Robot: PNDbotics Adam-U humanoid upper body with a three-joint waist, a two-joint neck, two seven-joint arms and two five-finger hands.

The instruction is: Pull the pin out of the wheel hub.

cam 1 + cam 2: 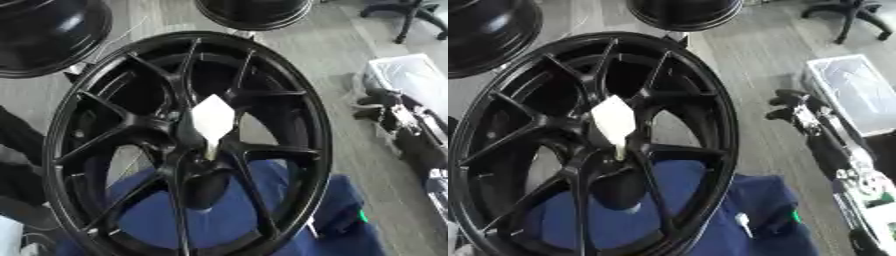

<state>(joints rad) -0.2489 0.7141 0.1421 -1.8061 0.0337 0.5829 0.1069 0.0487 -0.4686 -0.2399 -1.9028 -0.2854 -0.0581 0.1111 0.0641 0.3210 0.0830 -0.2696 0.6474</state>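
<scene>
The wheel hub point(188, 145) stands before me, filling the middle of my view. The pin point(213, 122) sits at its centre, where the spokes meet. A cloth point(341, 200) lies behind the hub's near part. Two more wheels lie beyond it: one far left point(48, 35), one far middle point(254, 12). My right hand point(794, 107) hangs right of the hub, apart from it. A box point(859, 92) lies further right.
</scene>
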